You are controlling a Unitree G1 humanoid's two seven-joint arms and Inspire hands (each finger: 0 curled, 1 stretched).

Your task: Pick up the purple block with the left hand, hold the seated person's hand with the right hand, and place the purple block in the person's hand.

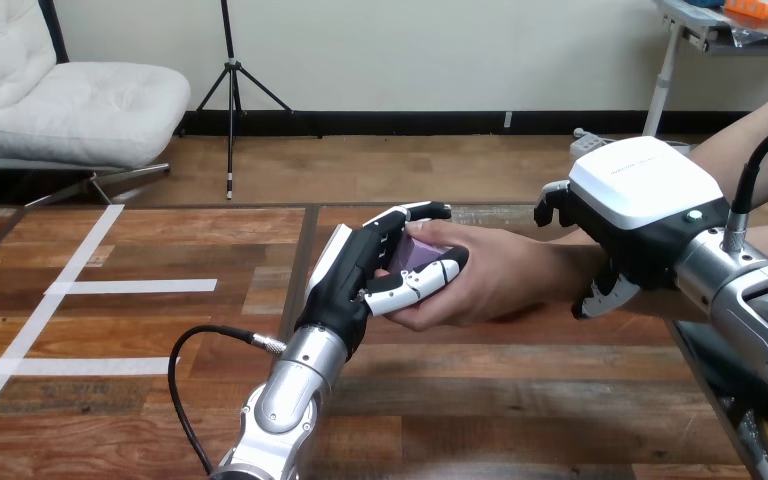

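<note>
Our left hand [348, 285] pinches the purple block [421, 255] between curled fingers and thumb, inside the person's hand [505, 285] above the bench [160, 340]. Our right hand [640, 210] curls around the person's wrist [572, 265], just behind that hand.

1. The left hand [345, 290], near centre: black palm, black-and-white jointed fingers, and a thumb with a white shell.
2. The left forearm [285, 400], at six o'clock: silver, built of rounded metal segments.
3. The right hand [640, 200], at three o'clock: black, under a broad white shell [632, 175] with a small green dot [695, 214].
4. The right forearm [750, 300], at four o'clock: a silver cylinder.
</note>
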